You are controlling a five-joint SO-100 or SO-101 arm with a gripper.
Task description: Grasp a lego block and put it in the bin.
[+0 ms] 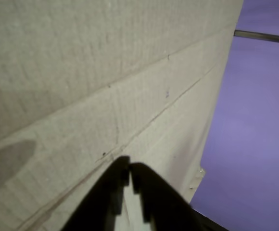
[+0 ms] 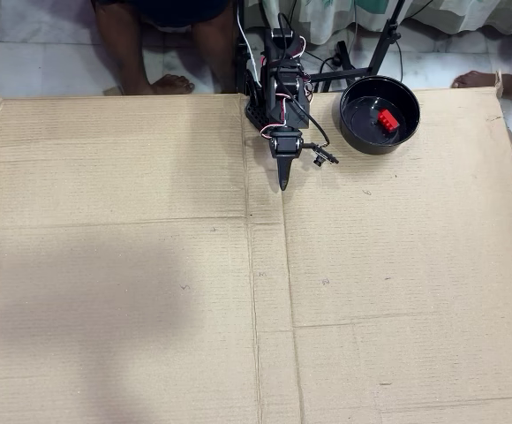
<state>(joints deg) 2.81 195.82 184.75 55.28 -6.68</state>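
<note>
Brown cardboard [image 2: 150, 291] covers the floor, with no writing to read. Overhead, the red lego block [image 2: 387, 118] lies inside the black bin [image 2: 353, 132]. Gripper [image 2: 283, 181] fingers are together, holding nothing.

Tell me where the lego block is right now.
In the overhead view, the lego block lies inside the bin at upper right, to the right of the gripper; the wrist view does not show it.

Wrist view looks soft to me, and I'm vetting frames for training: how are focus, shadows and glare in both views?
Wrist view: blurry, the pincer a dark silhouette. Overhead view: sharp; a broad soft shadow covers the cardboard at left; the bin shows faint glare.
</note>
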